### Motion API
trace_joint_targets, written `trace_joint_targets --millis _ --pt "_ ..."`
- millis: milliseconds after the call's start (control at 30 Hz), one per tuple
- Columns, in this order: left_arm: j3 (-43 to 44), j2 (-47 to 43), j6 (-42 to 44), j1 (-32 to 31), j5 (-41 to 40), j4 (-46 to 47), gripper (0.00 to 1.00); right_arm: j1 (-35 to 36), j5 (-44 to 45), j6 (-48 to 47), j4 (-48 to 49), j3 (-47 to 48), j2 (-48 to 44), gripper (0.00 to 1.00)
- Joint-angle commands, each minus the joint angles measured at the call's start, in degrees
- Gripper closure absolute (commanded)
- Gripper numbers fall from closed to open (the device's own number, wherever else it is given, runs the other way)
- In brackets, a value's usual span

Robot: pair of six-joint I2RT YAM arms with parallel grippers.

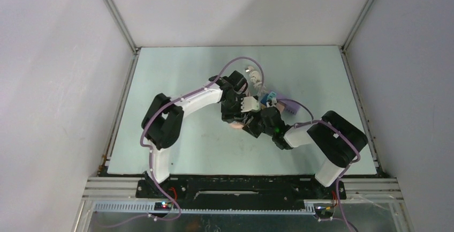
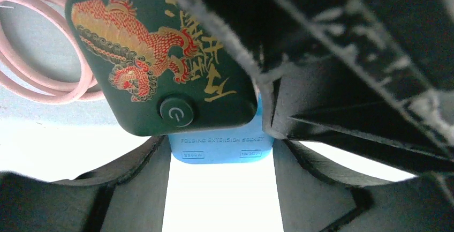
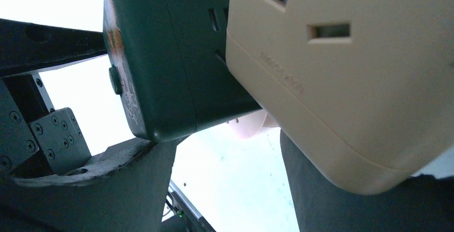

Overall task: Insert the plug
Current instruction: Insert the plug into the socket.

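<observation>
Cream against green: grasps plug (image 3: 342, 82) in right gripper (image 3: 225, 151), clamps socket (image 2: 160, 55) in left gripper (image 2: 217, 146), near middle of table (image 1: 176, 76). Seating unclear, cannot see prongs. Remains to make sure it is pressed fully home, then release.

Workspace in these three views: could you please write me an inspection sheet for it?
Surface: pale green table, faint marks.
Job's things: green block with dragon print; cream adapter against its slotted face, seating unclear; blue socket partly hidden by the block.
Clutter: translucent item and lilac item beyond the grippers.
Grippers: left gripper jaws closed on the blue socket; right gripper jaws straddle block and adapter, grip unclear.
Cables: pink cable coiled beside the block; purple cables along both arms.
Surroundings: white walls, aluminium frame.
</observation>
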Motion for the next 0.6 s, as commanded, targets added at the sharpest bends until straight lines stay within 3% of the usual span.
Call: trace_joint_targets --millis 0,333,467,567 --pt "-2.2 -0.7 -0.3 -1.3 9.3 0.1 1.0 0.8 8.0 0.4 -1.0 0.3 4.5 0.28" --pt "-3.0 -1.4 0.3 -0.5 10.6 0.0 1.0 1.0 9.3 2.3 -2.2 1.6 9.3 0.45" --pt "-2.5 -0.2 -1.0 0.0 9.6 0.5 1.0 0.7 9.3 2.6 -3.9 1.8 9.1 0.57" --pt "-1.2 1.1 -1.8 1.0 9.0 0.2 1.0 0.2 6.8 -0.9 -1.8 1.8 7.8 0.55"
